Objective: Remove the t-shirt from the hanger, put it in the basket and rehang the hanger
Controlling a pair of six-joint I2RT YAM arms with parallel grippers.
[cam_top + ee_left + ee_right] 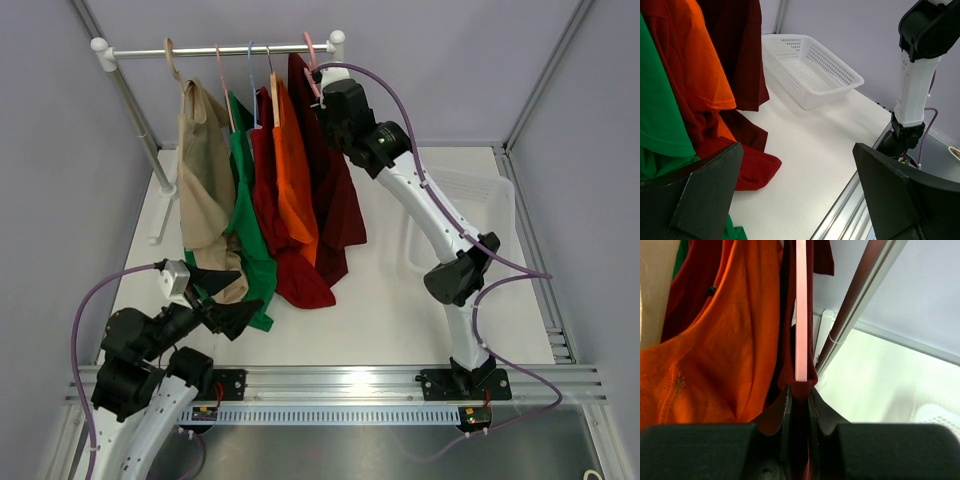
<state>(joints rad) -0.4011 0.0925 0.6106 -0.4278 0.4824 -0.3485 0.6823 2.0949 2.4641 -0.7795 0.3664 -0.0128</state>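
While the right gripper [800, 396] pinches the pink hanger [801, 315], the maroon t-shirt [338, 195] hangs at the rail's [220, 50] end
Clamped on the hanger's shoulder and the cloth over it, the grip looks like the first step; next, by this showing, the hanger must be lifted off the rail with the shirt still on it. It droops dark and creased beside an orange shirt [296, 170]. The left gripper [228, 297] hovers wide apart, low by the hems

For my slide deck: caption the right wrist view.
Right fingers shut on the pink hanger carrying the maroon t-shirt.
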